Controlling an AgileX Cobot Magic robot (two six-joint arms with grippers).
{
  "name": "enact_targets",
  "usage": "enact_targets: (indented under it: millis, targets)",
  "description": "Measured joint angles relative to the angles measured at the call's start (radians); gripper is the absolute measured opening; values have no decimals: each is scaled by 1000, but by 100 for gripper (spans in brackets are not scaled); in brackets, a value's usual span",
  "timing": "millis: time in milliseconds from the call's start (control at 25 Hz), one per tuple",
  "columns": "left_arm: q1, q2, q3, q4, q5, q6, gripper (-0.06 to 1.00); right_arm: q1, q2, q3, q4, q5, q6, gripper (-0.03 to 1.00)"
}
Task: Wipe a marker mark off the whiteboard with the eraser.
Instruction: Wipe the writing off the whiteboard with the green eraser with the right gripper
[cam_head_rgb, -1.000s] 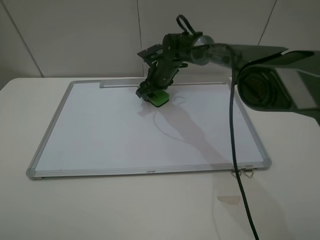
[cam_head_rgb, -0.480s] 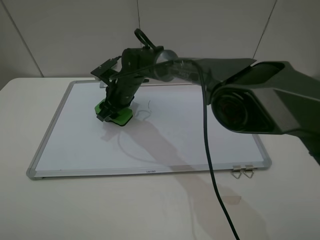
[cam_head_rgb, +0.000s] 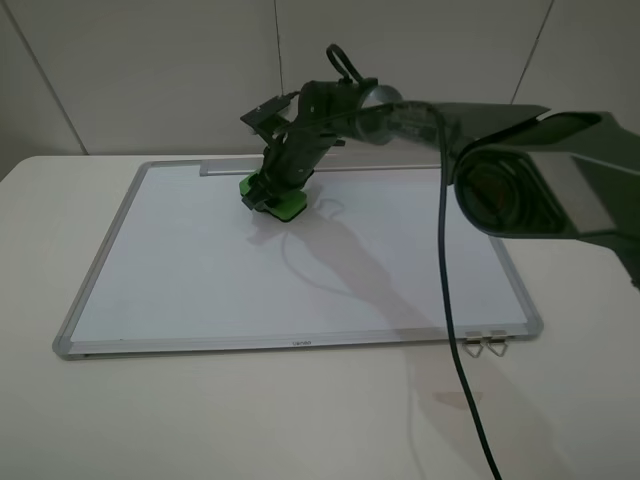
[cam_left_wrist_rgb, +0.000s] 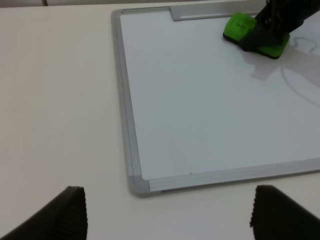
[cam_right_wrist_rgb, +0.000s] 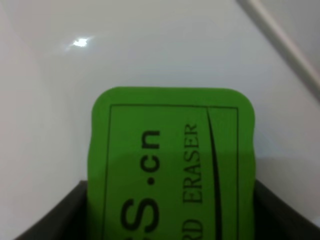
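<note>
Green and oblong, the eraser (cam_head_rgb: 277, 203) is held by the right gripper (cam_head_rgb: 270, 194), whose jaws are closed on its two long sides; in the right wrist view a dark finger (cam_right_wrist_rgb: 75, 207) stands at each side of the block, and black printed letters can be read on its top. The eraser is down at the surface of the whiteboard (cam_head_rgb: 230, 285), in the far part of it, a little left of the middle and near the grey tray strip (cam_head_rgb: 330, 168) that runs along the far edge. I cannot tell if it presses flat or is a little tilted. Just beside the eraser, on its right side, there is a thin faint curved line (cam_head_rgb: 330, 207) on the white surface; I cannot tell if this is the marker mark or only a shadow of the cable (cam_head_rgb: 455, 330) that hangs from the arm. The left gripper (cam_left_wrist_rgb: 167, 215) has its jaws wide apart with nothing between them, and it hangs over the table (cam_head_rgb: 300, 420) near the near-left corner of the silver frame, well apart from the eraser. Two small metal clips (cam_head_rgb: 485, 345) lie on the table, touching the near-right corner of the frame or almost.
</note>
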Motion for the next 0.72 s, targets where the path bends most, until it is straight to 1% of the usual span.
enact_targets:
  millis: [200,360,520,640,720]
  targets:
    - [0,0,0,0,0,0,69,-66,4,0,0,-25,6,59]
    - [0,0,0,0,0,0,69,-78,4,-2,-1,-7,27,59]
    - [0,0,0,0,0,0,69,-78,0,-9,-24,68,72,59]
    - [0,0,0,0,0,0,69,-78,-9,-12,-54,158,93,59]
    - [0,0,0,0,0,0,69,-78,-13,-12,-68,194,106,59]
